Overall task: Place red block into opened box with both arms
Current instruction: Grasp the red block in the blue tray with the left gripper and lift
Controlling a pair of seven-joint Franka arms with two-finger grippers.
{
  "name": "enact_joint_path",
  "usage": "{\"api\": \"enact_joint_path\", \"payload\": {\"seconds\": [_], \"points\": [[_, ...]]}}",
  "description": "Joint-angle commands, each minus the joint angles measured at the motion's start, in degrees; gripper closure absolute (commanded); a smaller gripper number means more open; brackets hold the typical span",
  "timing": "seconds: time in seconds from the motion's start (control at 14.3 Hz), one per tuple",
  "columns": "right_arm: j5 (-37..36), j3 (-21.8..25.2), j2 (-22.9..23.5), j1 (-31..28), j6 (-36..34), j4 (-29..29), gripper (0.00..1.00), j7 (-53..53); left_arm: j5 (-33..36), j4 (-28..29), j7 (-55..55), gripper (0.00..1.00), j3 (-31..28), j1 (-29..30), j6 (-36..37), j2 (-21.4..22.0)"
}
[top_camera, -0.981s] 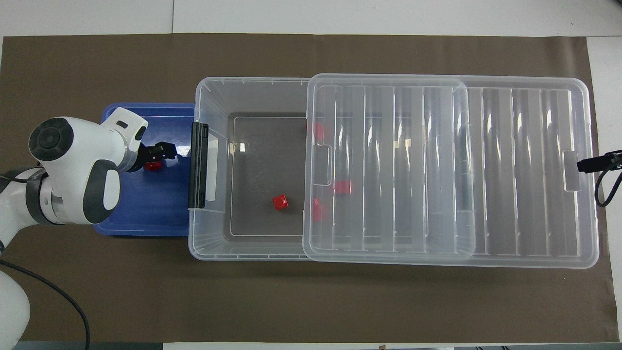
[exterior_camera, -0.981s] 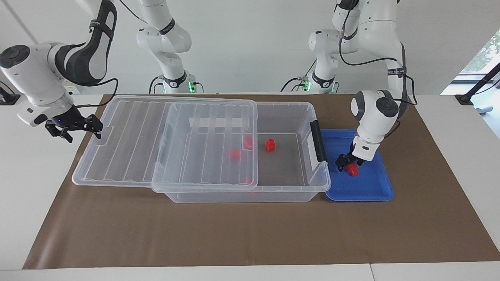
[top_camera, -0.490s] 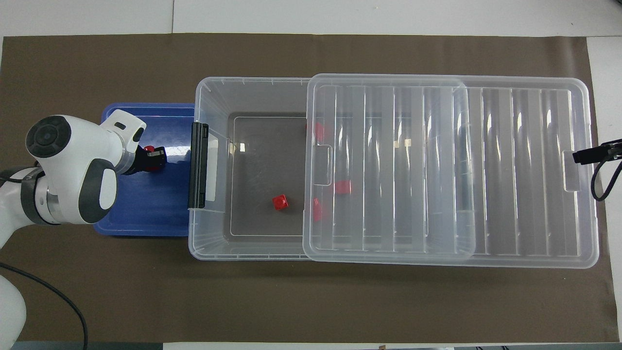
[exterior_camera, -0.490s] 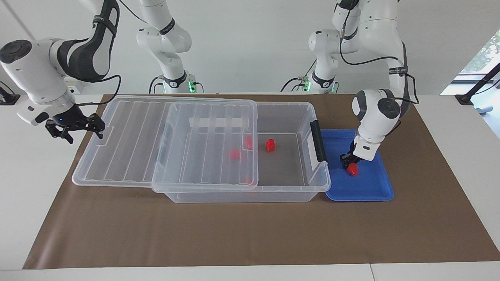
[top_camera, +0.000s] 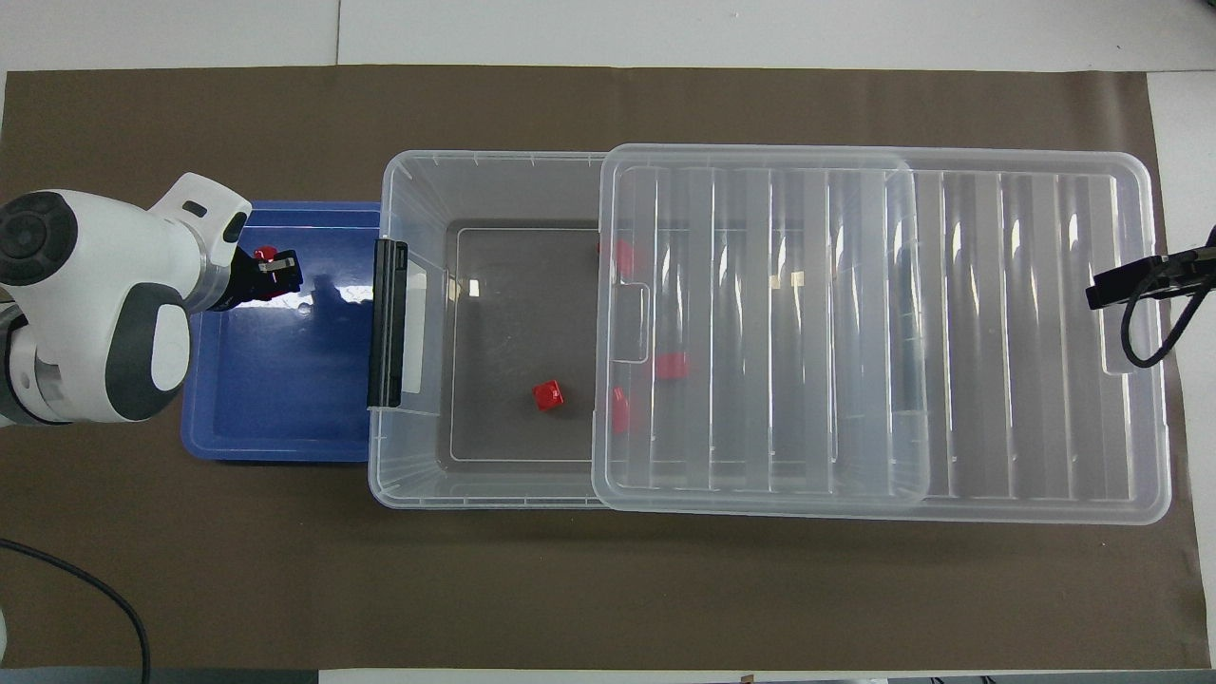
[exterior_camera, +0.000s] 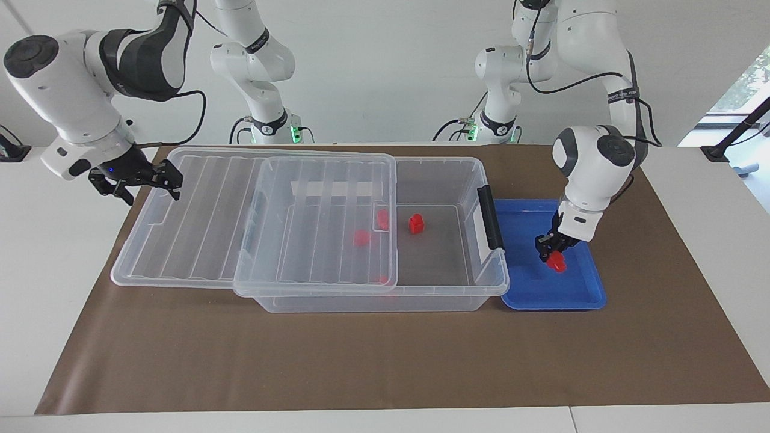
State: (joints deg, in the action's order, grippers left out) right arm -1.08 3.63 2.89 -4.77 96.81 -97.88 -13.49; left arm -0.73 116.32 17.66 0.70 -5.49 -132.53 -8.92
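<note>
Block [exterior_camera: 559, 262]: clamped in left gripper [exterior_camera: 552, 251] over tray [exterior_camera: 577, 294]. Right gripper [exterior_camera: 150, 180]: fingers apart, over lid [exterior_camera: 198, 216] edge.

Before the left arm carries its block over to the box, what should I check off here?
1. Left gripper shut on the red block: ok.
2. Block lifted off the blue tray: cannot tell.
3. Lid slid aside, the box open at the left arm's end: ok.
4. Open floor free for a drop beside the loose red block: ok.
5. Right gripper open at the lid's end, outside the carry path: ok.
</note>
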Motion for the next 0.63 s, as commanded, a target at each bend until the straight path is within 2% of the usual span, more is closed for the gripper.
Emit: {"api": "enact_joint_path", "payload": {"seconds": [0.0, 0.28, 0.56], "points": [[0.5, -2.6, 0.4, -0.5, -7.0, 5.2, 0.0, 4.9, 0.6, -3.4, -2.7, 1.0, -0.2, 0.0, 6.1, 3.5], [-0.4, -4.5, 0.2, -0.5, -8.8, 6.8, 0.0, 9.0, 0.6, -10.1, -5.8, 1.0, 1.4, -2.1, 14.7, 5.6], [-0.3, -4.0, -0.2, -0.5, -8.7, 6.5, 0.0, 9.1, 0.6, -13.8, -4.4, 1.0, 5.3, -6.4, 16.5, 5.5]]}}
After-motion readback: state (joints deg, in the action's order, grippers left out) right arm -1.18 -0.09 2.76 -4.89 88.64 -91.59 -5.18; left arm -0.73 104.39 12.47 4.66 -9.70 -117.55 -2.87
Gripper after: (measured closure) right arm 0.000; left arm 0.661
